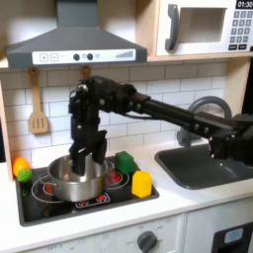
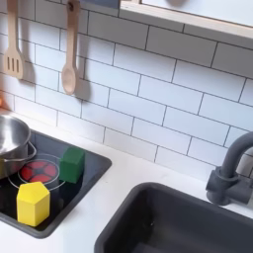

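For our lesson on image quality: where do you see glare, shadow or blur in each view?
First exterior view: soft overall, bright glare on the metal pot beneath the gripper. Second exterior view: sharper, sheen on the tiles, the spoon casting a faint shadow.

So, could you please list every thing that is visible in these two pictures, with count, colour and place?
Round metal pot: one, silver, on the stove's left burner.
Yellow plastic block: one, stove's front edge.
Green plastic block: one, behind the yellow one.
Yellow-green toy: one, stove's far left in the first exterior view.
Black stove top: one, red burners.
Wooden utensils: two, hanging on white tiles.
Grey sink: one, with dark faucet.
Range hood: one, grey.
Microwave: one, white.
Tool: one, black, inside the pot, opening unclear.
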